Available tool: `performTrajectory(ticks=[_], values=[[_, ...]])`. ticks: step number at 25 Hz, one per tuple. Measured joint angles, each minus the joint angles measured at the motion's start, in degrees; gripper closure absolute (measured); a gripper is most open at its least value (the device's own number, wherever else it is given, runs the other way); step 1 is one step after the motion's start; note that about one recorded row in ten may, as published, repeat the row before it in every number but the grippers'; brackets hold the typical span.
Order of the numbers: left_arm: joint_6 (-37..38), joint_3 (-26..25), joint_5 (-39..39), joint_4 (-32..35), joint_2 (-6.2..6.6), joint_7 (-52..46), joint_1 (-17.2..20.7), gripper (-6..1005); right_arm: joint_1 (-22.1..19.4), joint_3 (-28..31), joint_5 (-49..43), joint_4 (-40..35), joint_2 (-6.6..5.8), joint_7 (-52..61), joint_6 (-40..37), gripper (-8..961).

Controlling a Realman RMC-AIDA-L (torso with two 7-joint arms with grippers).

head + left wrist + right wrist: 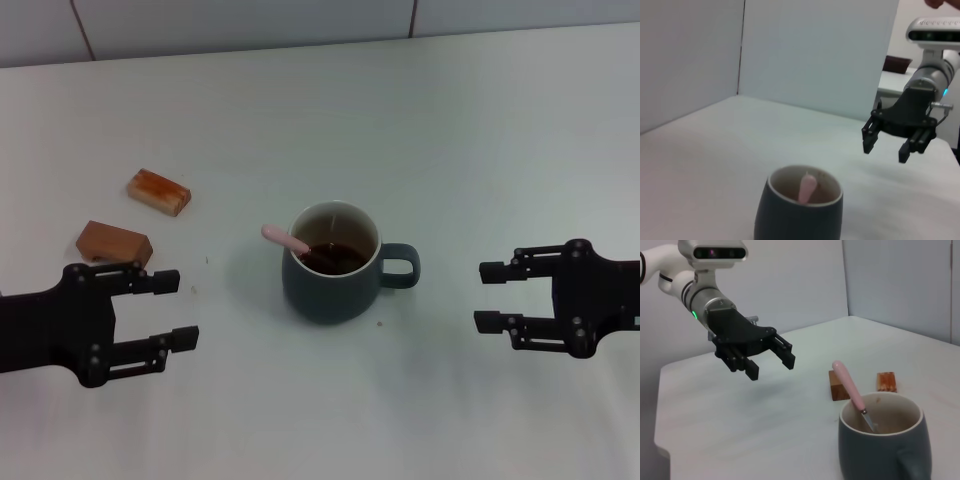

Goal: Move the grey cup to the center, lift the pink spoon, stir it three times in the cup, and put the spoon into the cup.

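The grey cup (332,265) stands upright at the middle of the table, its handle pointing toward my right side, with brown liquid inside. The pink spoon (284,239) rests in it, bowl down in the liquid and pink handle leaning out over the rim toward my left. The cup (799,210) with the spoon's handle (807,187) fills the near part of the left wrist view; the right wrist view also has the cup (883,441) and spoon (850,386). My left gripper (160,312) hangs open left of the cup, empty. On the other side my right gripper (493,297) is open and empty.
Two brown rectangular blocks (159,191) (114,242) lie on the table at the left, beyond my left gripper. A white tiled wall (300,20) rises behind the table's far edge.
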Motion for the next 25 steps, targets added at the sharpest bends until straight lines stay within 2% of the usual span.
performTrajectory(ticks=[15,25], values=[[-6.0,-0.7,2.3,-2.5,0.23,2.2,0.7,337,0.2,0.0,0.0,1.1,0.00,-0.4,1.0,388],[-6.3,-2.5,2.8,-2.9,0.66,3.1,1.1,337,0.4,0.0,0.0,1.6,0.00,-0.9,1.7,388]])
